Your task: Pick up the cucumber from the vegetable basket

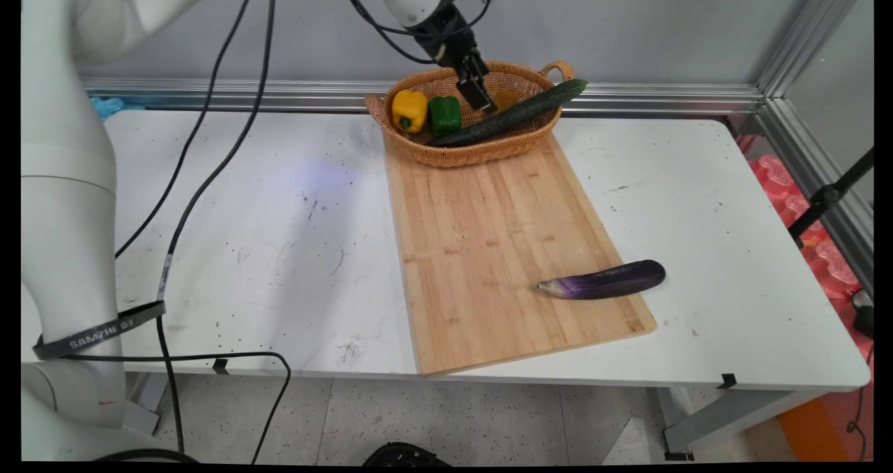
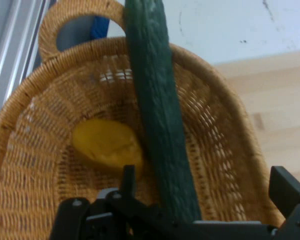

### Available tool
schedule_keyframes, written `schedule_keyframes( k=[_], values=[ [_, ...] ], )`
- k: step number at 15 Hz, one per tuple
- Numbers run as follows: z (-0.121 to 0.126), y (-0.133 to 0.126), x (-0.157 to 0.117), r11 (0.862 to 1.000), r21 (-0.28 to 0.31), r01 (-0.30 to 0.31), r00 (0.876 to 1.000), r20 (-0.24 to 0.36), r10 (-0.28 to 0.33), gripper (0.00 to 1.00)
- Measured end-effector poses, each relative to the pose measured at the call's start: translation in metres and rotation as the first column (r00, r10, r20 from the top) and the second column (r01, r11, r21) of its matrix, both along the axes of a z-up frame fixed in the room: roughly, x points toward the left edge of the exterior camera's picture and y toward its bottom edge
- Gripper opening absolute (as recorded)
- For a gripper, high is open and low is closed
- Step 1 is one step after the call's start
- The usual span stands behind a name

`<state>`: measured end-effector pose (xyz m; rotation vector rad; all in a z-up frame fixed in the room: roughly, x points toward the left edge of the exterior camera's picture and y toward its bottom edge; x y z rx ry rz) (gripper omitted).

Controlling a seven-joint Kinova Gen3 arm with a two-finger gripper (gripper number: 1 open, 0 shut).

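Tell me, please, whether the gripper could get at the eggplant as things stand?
Probably yes: the eggplant lies alone across the cutting board's right edge, nothing above or beside it; the open gripper is over the basket.

Only readable txt is spotted on the black strap wrapped round the arm's base, approx "SAM7HE"; rest is too small.

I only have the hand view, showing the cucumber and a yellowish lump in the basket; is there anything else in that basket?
Observer: Yes, a yellow pepper and a green pepper sit side by side at the basket's other end.
Operator: Thank you. What does the basket stand on?
Observer: The far end of a wooden cutting board.
Operator: Is anything else on that board?
Observer: A purple eggplant lies across its near right edge, one end over the table.
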<state>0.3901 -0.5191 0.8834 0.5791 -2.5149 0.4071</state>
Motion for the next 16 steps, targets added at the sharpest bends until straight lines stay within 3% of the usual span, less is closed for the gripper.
schedule_keyframes(
  k=[5, 16],
  values=[
    [-0.018, -0.024, -0.008, 1.0, -0.017, 0.02, 0.999, -0.032, -0.021, 1.0],
    [-0.051, -0.047, -0.019, 0.998, -0.039, 0.04, 0.998, -0.044, -0.042, 1.0]
  ],
)
